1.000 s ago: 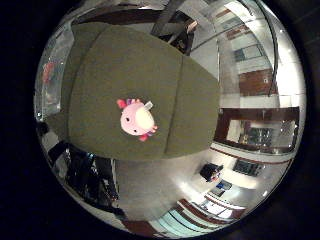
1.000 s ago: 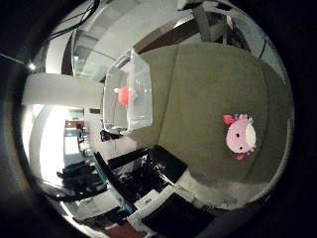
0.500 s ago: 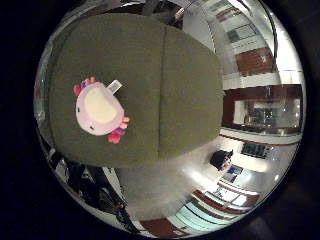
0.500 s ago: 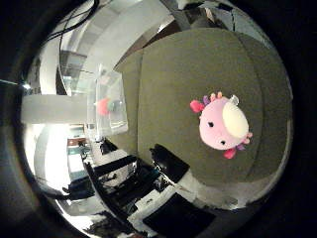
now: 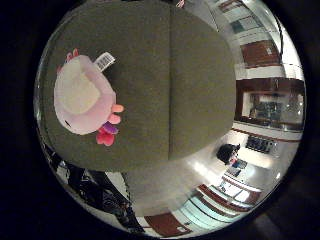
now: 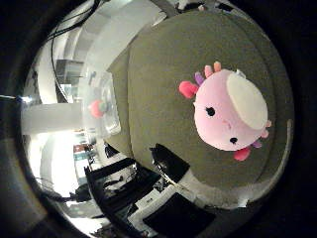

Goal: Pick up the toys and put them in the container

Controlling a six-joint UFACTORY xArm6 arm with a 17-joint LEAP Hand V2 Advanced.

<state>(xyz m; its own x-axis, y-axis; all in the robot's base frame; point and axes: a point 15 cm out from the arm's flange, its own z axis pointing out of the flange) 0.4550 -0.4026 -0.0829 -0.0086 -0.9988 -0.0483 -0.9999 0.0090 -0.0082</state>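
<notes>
1. Lying on the olive-green cloth-covered worktop (image 6: 163, 64), the round pink plush toy with a cream belly patch, pink and purple frills and a white tag (image 6: 231, 115) fills a large part of both palm views, so it is close beneath the palm.
2. In the thumb side view its face shows, with dark eyes and a small mouth; in the little finger side view its belly patch and white tag show.
3. The plush toy rests alone on the cloth, with bare green fabric all round it.
4. The clear plastic rectangular container (image 6: 105, 110) stands at the worktop's edge, well apart from the plush toy.
5. Inside the container lies a small red toy with a green bit (image 6: 97, 107).
6. A seam or fold runs across the green cloth, visible in the little finger side view beside the plush toy.
7. No part of the robot hand shows in either view, so I cannot tell whether it is open or closed.
</notes>
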